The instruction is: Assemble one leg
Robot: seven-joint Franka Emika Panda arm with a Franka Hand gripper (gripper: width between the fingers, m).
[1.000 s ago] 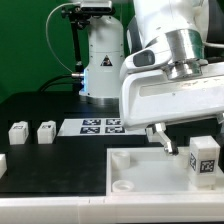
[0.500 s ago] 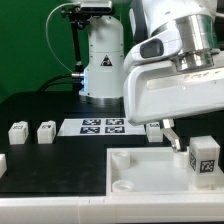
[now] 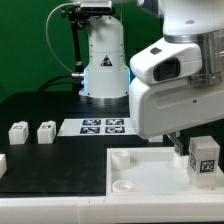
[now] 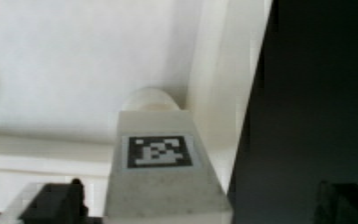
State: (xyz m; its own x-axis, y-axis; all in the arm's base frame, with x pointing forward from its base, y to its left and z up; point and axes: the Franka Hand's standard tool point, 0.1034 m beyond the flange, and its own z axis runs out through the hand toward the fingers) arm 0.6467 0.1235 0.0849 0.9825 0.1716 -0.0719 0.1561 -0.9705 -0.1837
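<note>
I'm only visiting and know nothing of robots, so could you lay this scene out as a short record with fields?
arm: white, on the exterior view's right
gripper: open, a finger each side of the leg, not touching
leg: stands on the white panel, marker showing
spare legs: two on the black table, exterior view's left
marker board: flat on the table behind the panel

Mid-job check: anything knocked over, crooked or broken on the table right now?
Nothing stands out. The leg stands upright on the white panel, two more legs lie on their sides on the table, marker board lies flat.
</note>
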